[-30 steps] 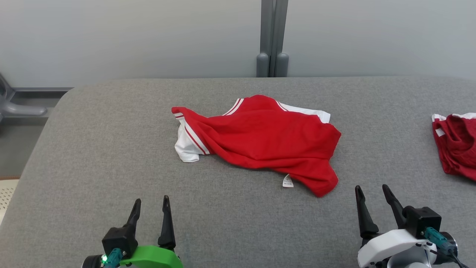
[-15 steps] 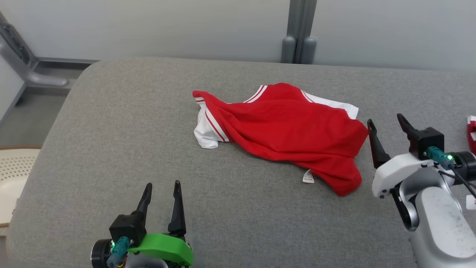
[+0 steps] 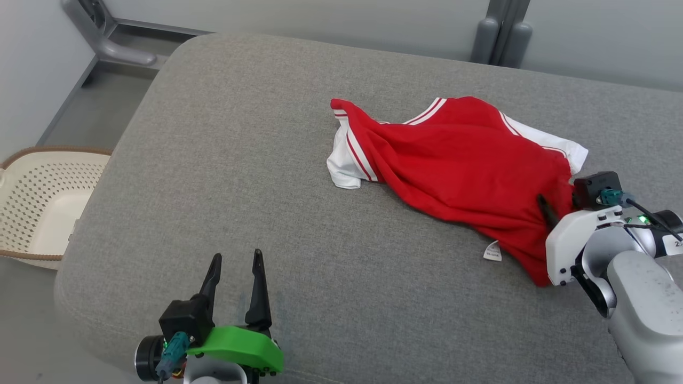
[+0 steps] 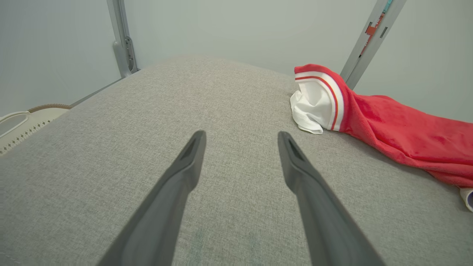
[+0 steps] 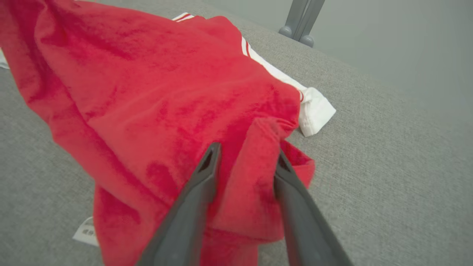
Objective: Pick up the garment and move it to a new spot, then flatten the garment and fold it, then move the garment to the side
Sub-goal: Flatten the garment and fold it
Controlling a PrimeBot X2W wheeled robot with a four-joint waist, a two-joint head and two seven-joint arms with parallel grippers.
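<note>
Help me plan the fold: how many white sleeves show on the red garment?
2. One white sleeve is bunched at the red garment's left end; the other lies flat at its far right edge, just beyond the right gripper. Folds may hide part of each.

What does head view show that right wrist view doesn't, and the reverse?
Head view adds: the left gripper, open above the bare grey cushion, and a pale basket beside the cushion's left end.
Right wrist view adds: a close look at a raised fold of red cloth standing between the fingers of the right gripper; whether it is pinched yet is unclear.
Both: the red garment, its white sleeve, the white tag, the cushion, and the grey post at the back.
</note>
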